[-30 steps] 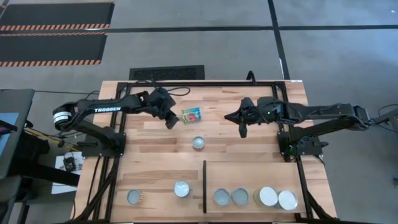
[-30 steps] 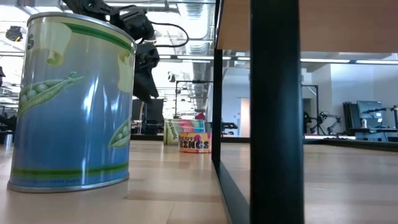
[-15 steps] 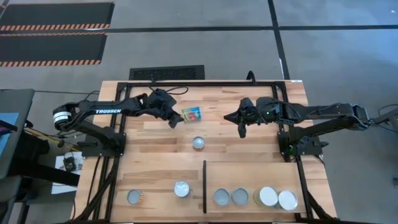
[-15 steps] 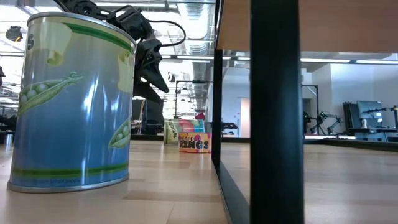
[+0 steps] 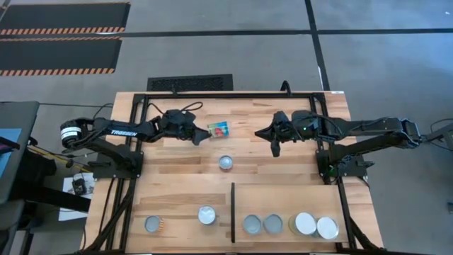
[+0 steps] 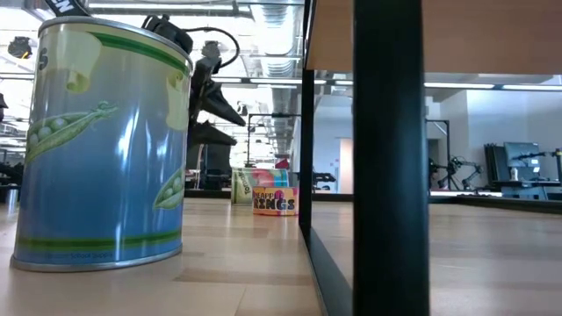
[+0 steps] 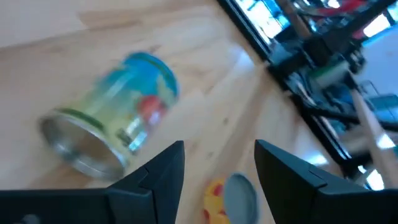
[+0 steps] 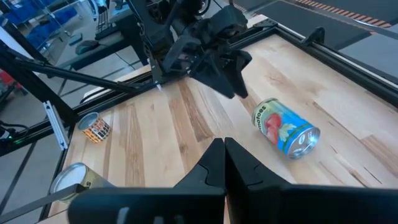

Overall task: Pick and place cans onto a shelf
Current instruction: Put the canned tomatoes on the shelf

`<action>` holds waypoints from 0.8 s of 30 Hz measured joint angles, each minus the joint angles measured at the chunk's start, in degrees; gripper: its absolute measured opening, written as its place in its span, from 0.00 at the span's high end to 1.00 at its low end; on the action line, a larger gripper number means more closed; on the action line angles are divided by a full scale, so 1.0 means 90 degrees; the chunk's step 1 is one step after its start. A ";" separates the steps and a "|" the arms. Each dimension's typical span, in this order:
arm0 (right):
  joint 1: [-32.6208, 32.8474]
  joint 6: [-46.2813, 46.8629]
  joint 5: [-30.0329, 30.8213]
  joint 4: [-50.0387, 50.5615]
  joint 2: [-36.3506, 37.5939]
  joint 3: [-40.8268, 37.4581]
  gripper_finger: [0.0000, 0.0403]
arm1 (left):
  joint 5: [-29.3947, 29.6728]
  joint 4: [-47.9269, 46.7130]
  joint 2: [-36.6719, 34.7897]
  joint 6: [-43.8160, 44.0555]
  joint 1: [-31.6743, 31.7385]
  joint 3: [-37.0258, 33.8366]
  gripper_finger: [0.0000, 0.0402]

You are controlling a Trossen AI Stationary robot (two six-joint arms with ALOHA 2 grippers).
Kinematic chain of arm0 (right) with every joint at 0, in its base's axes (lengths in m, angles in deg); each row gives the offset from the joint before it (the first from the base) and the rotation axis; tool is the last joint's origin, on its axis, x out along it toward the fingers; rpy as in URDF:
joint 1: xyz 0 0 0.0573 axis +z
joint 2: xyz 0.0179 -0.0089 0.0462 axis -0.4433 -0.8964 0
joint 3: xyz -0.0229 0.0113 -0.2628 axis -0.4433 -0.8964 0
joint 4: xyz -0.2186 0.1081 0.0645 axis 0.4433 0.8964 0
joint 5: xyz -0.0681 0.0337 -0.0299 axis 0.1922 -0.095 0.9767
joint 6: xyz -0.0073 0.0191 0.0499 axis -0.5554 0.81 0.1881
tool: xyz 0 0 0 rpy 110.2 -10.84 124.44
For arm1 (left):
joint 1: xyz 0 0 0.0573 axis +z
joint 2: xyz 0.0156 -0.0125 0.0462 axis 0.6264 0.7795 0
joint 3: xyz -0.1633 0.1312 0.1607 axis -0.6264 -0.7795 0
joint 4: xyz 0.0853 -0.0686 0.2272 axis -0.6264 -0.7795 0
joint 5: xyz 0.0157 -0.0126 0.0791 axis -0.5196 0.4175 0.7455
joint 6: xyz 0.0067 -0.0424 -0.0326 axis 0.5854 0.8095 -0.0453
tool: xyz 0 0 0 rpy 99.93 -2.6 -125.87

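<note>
A blue-and-green can (image 5: 218, 129) lies on its side at the table's far middle, also in the left wrist view (image 7: 115, 134) and the right wrist view (image 8: 285, 129). My left gripper (image 5: 197, 135) hovers open just left of it, its fingers (image 7: 163, 167) pointing toward the can without touching it. My right gripper (image 5: 274, 146) hangs shut to the can's right, with nothing in it. Another can (image 5: 226, 163) stands upright mid-table. The shelf (image 5: 283, 200) at the near right carries several cans (image 5: 272, 224) standing on their bases.
A thin black divider (image 5: 233, 211) edges the shelf on its left. Two more cans (image 5: 152, 224) (image 5: 207, 214) stand near the front edge, left of the divider. The one with a pea label (image 6: 101, 145) fills the low view's left. Black frame rails run along the table's sides.
My left gripper has tipped from pointing steeply down to nearly level, rolling at the wrist, and now points at the lying can. No can has moved.
</note>
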 joint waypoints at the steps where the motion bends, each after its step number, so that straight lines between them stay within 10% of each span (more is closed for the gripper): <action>1: 0.0000 -0.0001 0.0000 0.0001 0.0000 0.0000 0.97 | 0.0143 -0.0010 0.0000 0.0005 0.0002 0.0000 0.55; 15: -0.0002 -0.0066 0.0002 0.0001 0.0000 0.0000 0.97 | 0.1065 -0.1363 0.0007 0.0356 -0.0013 0.0000 0.55; 24: -0.0002 -0.0077 0.0006 0.0008 0.0000 0.0000 0.97 | 0.0830 -0.0048 0.1035 0.0023 -0.0013 0.0005 0.55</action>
